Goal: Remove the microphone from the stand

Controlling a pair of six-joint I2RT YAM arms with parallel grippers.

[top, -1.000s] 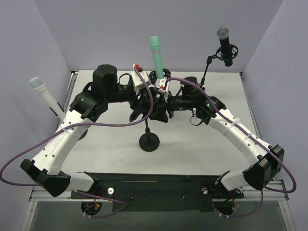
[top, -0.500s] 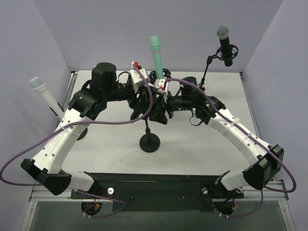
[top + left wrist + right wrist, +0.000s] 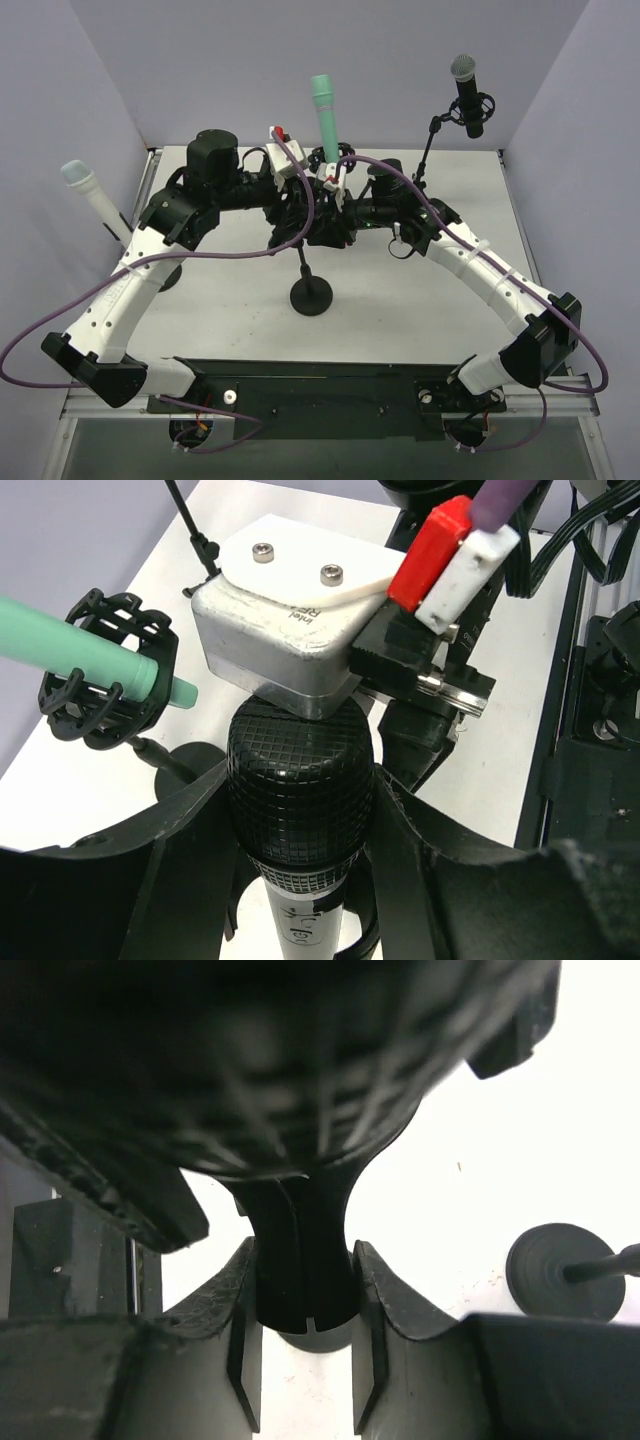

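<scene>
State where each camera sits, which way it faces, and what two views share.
Top external: above and behind the bases, looking down on the table; left arm and right arm show.
Left wrist: facing along the left gripper, shut on the black microphone.
Right wrist: facing along the right gripper, shut on the black microphone's handle.
Shared: top external and left wrist both show the green microphone.

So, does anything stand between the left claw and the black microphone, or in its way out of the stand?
Nothing between them: the left claw hugs the black microphone. But the right wrist camera sits close against its head, likely blocking a head-first pull. The right claw clamps the black microphone's handle.
</scene>
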